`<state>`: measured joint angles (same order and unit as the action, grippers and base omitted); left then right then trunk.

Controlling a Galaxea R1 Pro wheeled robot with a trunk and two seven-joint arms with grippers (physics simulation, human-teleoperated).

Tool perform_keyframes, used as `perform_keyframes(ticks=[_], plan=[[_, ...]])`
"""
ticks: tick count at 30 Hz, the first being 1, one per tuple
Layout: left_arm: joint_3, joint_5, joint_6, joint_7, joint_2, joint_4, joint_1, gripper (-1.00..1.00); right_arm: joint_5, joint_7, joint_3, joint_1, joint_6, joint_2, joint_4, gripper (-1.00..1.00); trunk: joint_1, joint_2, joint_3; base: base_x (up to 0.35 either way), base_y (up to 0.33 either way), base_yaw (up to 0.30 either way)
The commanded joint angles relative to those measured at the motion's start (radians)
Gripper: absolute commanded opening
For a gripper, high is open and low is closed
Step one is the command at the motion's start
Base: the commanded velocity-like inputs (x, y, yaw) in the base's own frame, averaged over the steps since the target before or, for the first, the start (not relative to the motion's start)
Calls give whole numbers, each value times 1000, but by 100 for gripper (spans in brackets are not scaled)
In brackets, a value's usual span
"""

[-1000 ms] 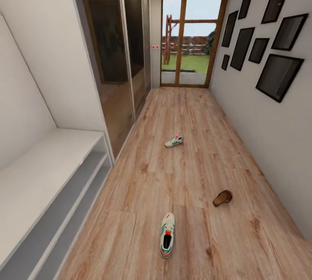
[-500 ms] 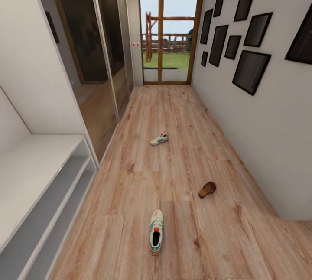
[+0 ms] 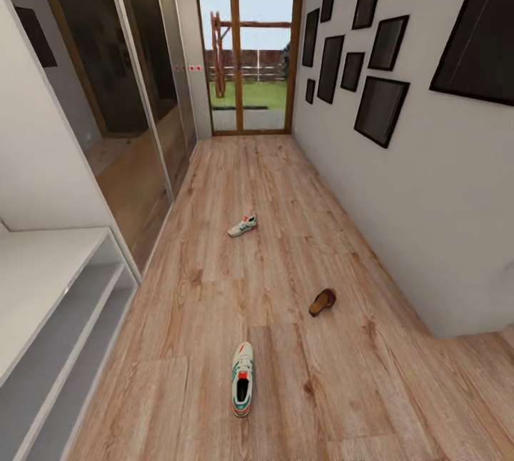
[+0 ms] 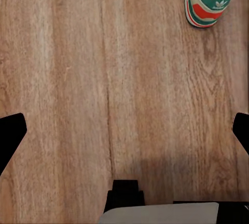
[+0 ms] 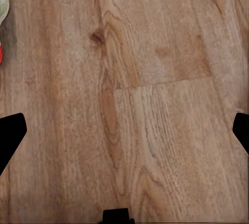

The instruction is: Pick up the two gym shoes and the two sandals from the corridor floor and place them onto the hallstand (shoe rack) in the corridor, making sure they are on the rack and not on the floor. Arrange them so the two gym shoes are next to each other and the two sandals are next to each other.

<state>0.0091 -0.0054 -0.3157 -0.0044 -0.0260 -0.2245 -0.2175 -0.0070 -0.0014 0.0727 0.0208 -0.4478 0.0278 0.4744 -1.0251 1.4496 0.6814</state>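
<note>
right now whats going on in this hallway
Nothing is being handled at this moment. Two white sneakers with green stripes lie apart on the light wood-plank floor, the near one well short of the far one, with one brown sandal off to the right. The pale grey-white shoe rack holds no shoes where it shows. Both grippers, left and right, hang open over the floor.

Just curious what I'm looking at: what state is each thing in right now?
Near gym shoe: upright on the floor, untouched.
Far gym shoe: upright on the floor.
Sandal: on the floor, alone.
Hallstand: bench top and shelves hold no shoes.
Left gripper: fingers open, empty.
Right gripper: fingers open, empty.
</note>
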Motion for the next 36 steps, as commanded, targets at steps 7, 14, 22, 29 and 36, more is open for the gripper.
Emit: perform_keyframes(ticks=[7, 14, 22, 29, 36], plan=[[-1, 0, -2, -1, 0, 1, 0, 100, 4, -2, 0, 1, -3, 0, 2, 100, 0, 0, 2, 0, 0, -19], [2, 10, 10, 0, 2, -7, -14, 100, 4, -2, 0, 1, -3, 0, 48, 100, 0, 0, 2, 0, 0, -1], [1, 3, 76, 7, 16, -11, -185, 100, 7, -2, 1, 3, 28, 19, 224, 100, 0, 0, 2, 0, 0, 0], [1, 8, 215, 14, 17, -15, -305, 100, 6, -3, 2, 41, 201, 58, 404, 100, 0, 0, 2, 0, 0, 0], [3, 10, 251, 14, 17, -19, -332, 100, 7, -1, 2, 147, 420, 74, 488, 100, 0, 0, 2, 0, 0, 0]])
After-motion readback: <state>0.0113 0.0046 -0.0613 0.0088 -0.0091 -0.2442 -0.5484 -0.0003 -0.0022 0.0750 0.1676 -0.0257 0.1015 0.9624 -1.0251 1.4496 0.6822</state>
